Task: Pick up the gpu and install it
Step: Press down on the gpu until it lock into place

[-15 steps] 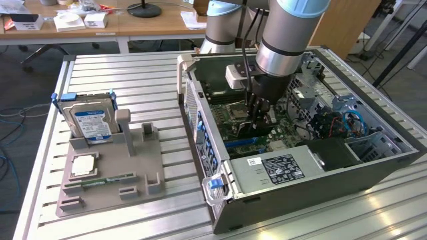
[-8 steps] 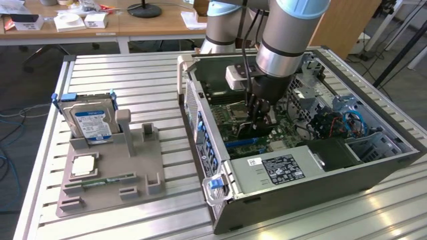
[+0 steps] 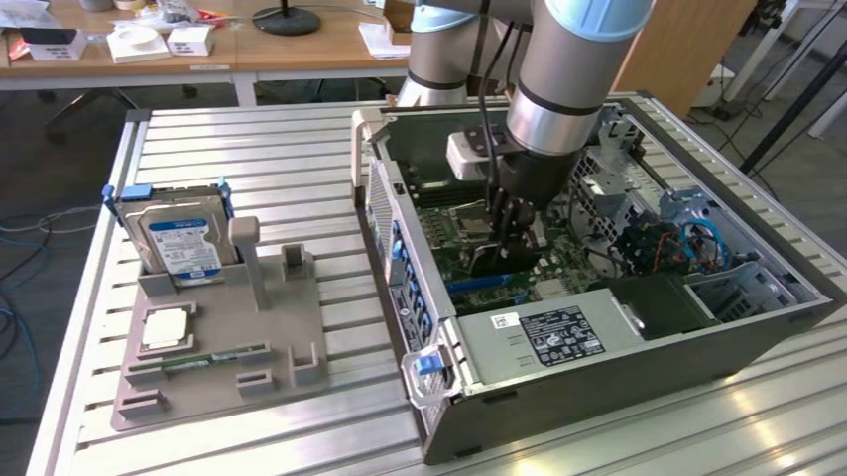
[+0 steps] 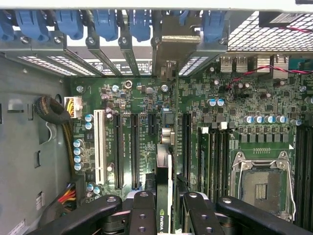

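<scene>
Pincer (image 4: 164, 208) is gripping the gpu (image 4: 165, 196) edge-on, hanging inside the open case (image 3: 596, 397) just above the motherboard (image 4: 142, 127) slots; hard drive (image 3: 182, 248) is sitting in the tray (image 3: 212, 382) on the surface (image 3: 265, 149).

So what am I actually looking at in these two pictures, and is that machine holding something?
The grey tube is a robot arm reaching down into an open computer case on a metal table. One picture comes from a camera standing off the arm; the other from a camera on the arm's wrist, looking down past its black gripper at the green motherboard. The gripper is closed on the gpu, a thin card seen edge-on, held upright over the slots. Beside the case, a grey holder tray keeps other parts: a hard drive standing up and a small memory stick.
</scene>
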You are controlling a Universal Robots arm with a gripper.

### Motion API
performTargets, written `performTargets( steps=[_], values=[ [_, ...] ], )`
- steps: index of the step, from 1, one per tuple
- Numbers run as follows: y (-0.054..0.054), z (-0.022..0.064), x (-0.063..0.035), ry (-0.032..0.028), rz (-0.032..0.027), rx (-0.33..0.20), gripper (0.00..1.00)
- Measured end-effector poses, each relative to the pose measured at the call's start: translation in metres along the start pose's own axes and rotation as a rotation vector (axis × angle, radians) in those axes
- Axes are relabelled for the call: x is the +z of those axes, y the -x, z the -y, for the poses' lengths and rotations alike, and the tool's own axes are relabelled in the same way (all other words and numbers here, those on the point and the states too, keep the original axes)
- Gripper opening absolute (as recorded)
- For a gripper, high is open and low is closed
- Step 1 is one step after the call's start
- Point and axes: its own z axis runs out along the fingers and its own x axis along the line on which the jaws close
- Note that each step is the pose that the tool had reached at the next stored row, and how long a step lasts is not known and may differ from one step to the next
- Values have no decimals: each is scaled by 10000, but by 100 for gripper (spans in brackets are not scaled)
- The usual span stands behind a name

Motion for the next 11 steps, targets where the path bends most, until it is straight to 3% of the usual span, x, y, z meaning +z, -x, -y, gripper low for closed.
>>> performTargets(
  steps=[11],
  values=[
    [0, -1, 15, 0, 0, 0, 27]
  ],
)
